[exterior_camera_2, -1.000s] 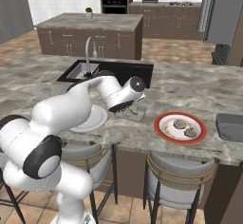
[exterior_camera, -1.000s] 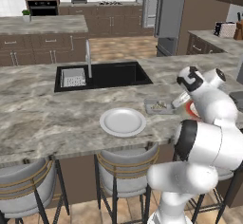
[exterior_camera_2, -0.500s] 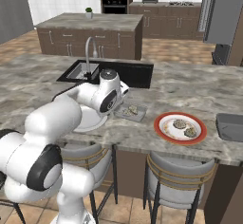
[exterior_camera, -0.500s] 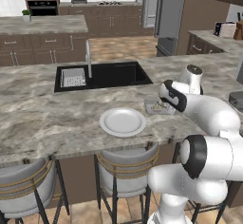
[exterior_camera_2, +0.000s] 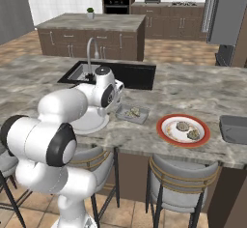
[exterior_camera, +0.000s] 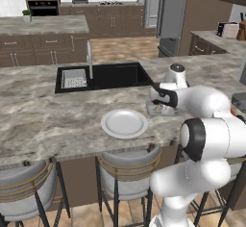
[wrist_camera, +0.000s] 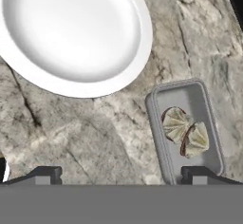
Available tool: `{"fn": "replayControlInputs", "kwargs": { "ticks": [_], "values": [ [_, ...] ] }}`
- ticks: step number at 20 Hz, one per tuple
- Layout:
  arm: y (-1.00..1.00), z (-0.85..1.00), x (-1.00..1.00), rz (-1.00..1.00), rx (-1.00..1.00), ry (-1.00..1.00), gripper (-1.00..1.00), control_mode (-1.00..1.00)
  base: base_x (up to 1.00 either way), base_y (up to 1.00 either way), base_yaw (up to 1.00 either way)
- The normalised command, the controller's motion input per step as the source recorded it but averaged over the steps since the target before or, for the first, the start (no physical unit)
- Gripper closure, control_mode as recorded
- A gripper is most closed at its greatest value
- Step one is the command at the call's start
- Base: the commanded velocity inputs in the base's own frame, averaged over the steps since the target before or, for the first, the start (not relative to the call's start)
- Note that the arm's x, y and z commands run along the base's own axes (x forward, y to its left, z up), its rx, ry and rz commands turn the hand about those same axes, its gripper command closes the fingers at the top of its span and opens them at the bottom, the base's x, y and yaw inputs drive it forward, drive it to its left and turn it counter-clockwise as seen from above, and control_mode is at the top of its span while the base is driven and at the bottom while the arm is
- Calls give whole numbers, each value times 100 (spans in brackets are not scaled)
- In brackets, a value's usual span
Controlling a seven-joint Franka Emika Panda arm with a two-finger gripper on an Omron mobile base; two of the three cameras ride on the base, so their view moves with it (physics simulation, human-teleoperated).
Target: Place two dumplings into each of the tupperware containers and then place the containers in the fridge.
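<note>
Claw (wrist_camera: 121, 173) spread wide, holding nothing, over the counter.
Just ahead of your right fingertip (wrist_camera: 201, 173) a grey tupperware container (wrist_camera: 161, 123) holds two pale, mottled dumplings (wrist_camera: 186, 132) side by side; ahead-left lies the white plate (wrist_camera: 71, 33), with bare marble counter (wrist_camera: 85, 133) between them.

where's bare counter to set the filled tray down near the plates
Bare marble lies between the red-rimmed plate and the filled tray, and behind both toward the sink. It is tighter on the tray's other side: the white plate sits close, with the open tool hovering above that narrow gap.
</note>
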Motion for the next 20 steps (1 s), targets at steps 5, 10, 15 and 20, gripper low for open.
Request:
{"fn": "replayControlInputs", "kwargs": {
  "ticks": [5, 10, 15, 20],
  "values": [
    [1, -31, 2, 21, -8, 0, -100, -100, 0, 0, 0],
    [10, -27, 17, 13, -15, 6, -100, -100, 0, 0, 0],
    [0, -35, 31, 9, -15, 13, -100, -100, 0, 0, 0],
    [0, -21, 10, 0, 0, 0, -100, -100, 0, 0, 0]
  ]
}}
